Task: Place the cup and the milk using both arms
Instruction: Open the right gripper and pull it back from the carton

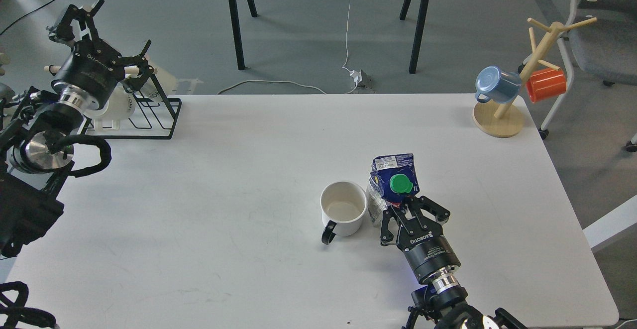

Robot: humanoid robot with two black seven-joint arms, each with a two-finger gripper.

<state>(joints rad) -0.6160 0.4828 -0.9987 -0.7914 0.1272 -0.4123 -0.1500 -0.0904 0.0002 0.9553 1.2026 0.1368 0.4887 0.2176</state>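
Milk [394, 182] stands upright mid-table, right of center, just beside the cup [343, 208], which sits on its left with the black handle pointing toward us. Our right gripper [411, 207] is at the carton's near side, fingers spread around its lower body; whether the pads actually press it we can't tell, so we leave open whether the carton is held. Our left gripper [82, 18] is up at the far left over the black wire rack [149, 115], well apart from the cup; fingers look spread, holding nothing. Our read: the right arm is at the milk and the cup is not yet dealt with. To do it well, we keep the right fingers square on the carton's flat sides, low enough not to tip it, and avoid nudging the cup next door. The left arm should come at the cup from its open left side. Mug tree [502, 115] with a blue mug [495, 84] and orange mug [546, 84] stays irrelevant at the far right.
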